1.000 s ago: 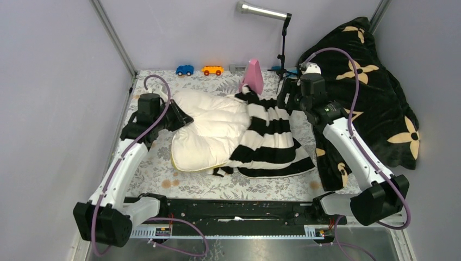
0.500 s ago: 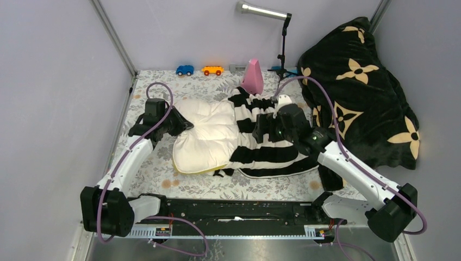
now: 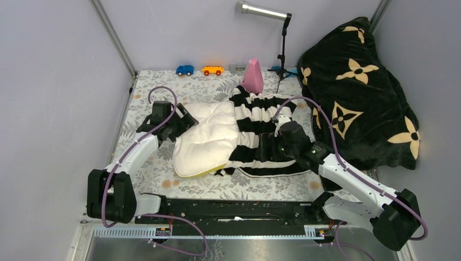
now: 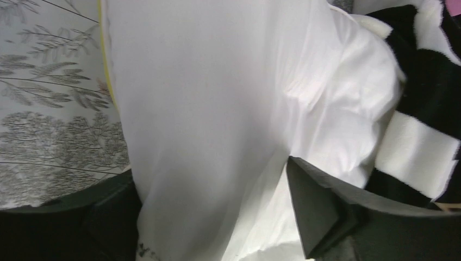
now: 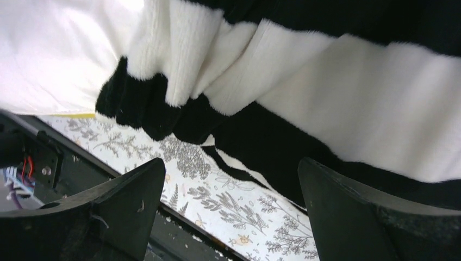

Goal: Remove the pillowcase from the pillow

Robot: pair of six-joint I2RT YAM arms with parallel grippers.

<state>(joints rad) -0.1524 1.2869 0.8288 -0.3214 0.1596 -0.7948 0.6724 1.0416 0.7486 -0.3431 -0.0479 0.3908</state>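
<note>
The cream-white quilted pillow [image 3: 209, 136] lies on the floral table, its left half bare and a yellow edge band [image 3: 215, 169] showing at its near corner. The black and cream striped pillowcase [image 3: 261, 128] covers its right half, bunched in folds. My left gripper [image 3: 182, 119] sits at the pillow's left edge. In the left wrist view its jaws [image 4: 209, 168] stand apart with the pillow's white fabric [image 4: 206, 109] bulging between them. My right gripper [image 3: 267, 148] hovers open over the pillowcase's near part. The right wrist view shows it [image 5: 231, 168] empty, with the striped pillowcase [image 5: 348, 109] just beyond its fingertips.
A black plush blanket with tan flowers [image 3: 364, 98] is heaped at the right wall. A pink cone [image 3: 253, 76], a blue toy car [image 3: 185, 69], an orange toy car [image 3: 212, 70] and a microphone stand [image 3: 282, 49] line the back. The floral cloth [image 3: 163, 168] covers the table.
My right arm swung from the far right, by the blanket, to the pillowcase's near part and opened wide. My left gripper's jaws came apart at the pillow's edge.
</note>
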